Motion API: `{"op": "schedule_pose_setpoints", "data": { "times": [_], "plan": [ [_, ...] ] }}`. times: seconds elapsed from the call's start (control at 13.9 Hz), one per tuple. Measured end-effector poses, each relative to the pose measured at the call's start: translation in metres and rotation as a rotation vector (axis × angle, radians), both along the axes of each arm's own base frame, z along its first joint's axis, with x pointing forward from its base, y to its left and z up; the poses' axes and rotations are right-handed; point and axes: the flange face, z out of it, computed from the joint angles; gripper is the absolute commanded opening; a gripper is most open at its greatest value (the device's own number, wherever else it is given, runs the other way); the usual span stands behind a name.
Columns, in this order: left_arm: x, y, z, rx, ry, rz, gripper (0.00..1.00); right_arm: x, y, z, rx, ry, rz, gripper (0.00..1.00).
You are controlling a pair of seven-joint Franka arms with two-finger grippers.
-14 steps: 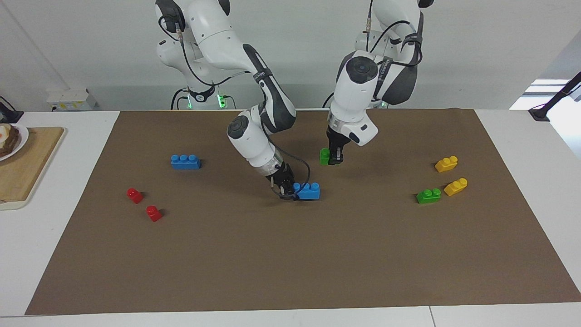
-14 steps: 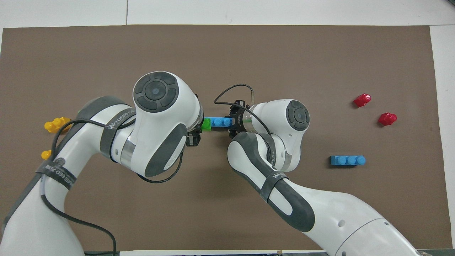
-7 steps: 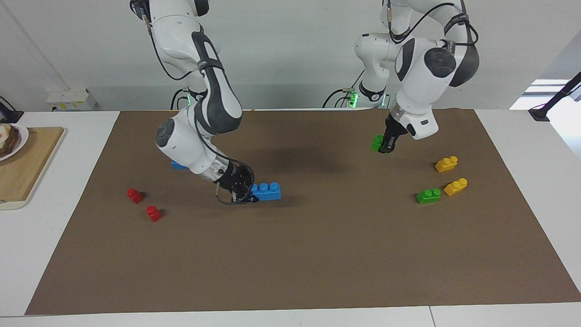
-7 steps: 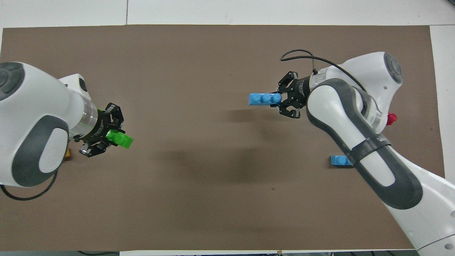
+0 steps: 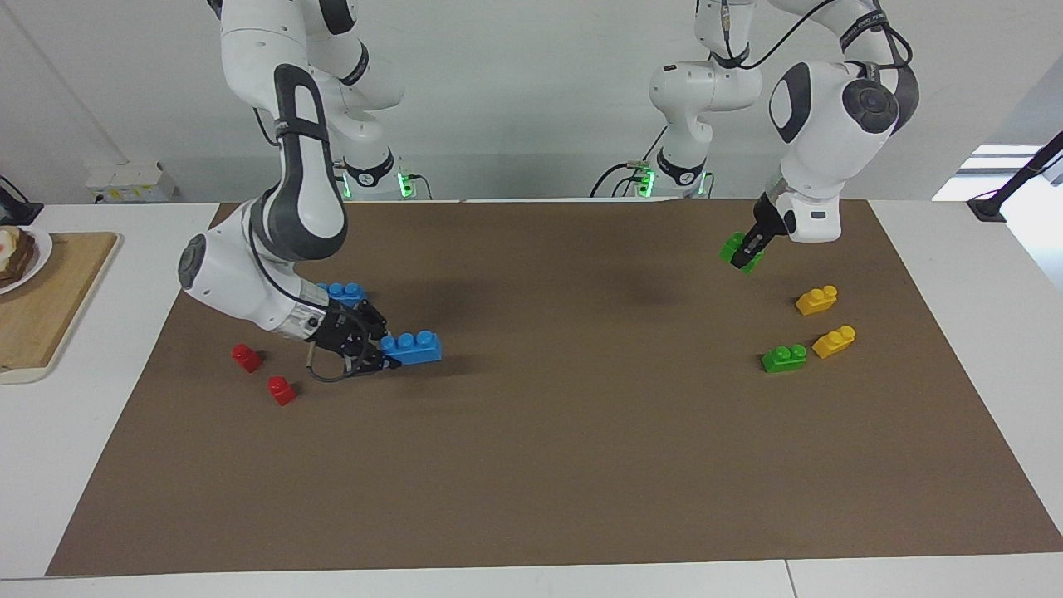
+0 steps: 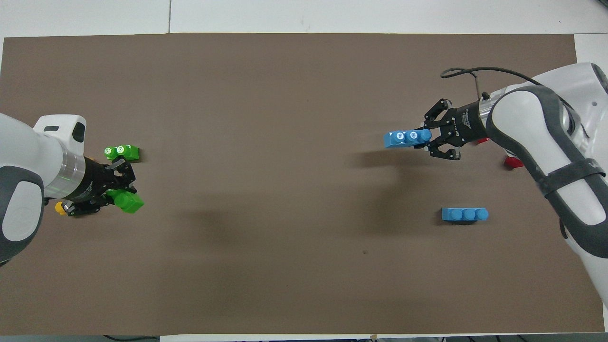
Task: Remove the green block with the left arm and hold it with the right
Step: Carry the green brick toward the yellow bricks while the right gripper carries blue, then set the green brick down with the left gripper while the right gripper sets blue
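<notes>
1. Two arms are up over the brown mat (image 5: 531, 465), and we are each holding a brick.
2. Our left gripper (image 5: 745, 253) is over the left arm's end of the mat, and it is closed tight on the green block (image 5: 736, 250). We hold that block up in the air, tipped to one side.
3. Below our left gripper, three small bricks lie on the mat: another green brick (image 5: 784, 358) and two yellow bricks (image 5: 817, 300), all close together.
4. Our right gripper (image 5: 375, 349) is low over the right arm's end of the mat. It is pinching one end of a long blue brick (image 5: 413, 347), and the brick sticks out sideways from the fingers, toward the middle of the mat.
5. A second blue brick (image 6: 464, 214) lies flat on the mat just beside our right gripper.
6. Two red bricks (image 5: 247, 357) sit near our right gripper too, close to the mat's edge.
</notes>
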Motion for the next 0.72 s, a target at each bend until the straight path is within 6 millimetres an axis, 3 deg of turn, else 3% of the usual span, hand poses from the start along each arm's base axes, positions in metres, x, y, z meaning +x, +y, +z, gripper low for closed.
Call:
{"op": "schedule_pose_setpoints", "data": {
  "times": [0.29,0.72],
  "plan": [
    [-0.011,0.038,-0.05,-0.04,-0.007,-0.172,0.0,-0.02,-0.021,-0.035,-0.021,0.001,-0.011,0.0],
    [-0.016,0.045,-0.093,-0.035,-0.044,-0.215,0.0,-0.039,-0.049,-0.06,-0.038,-0.009,-0.026,0.0]
  ]
}}
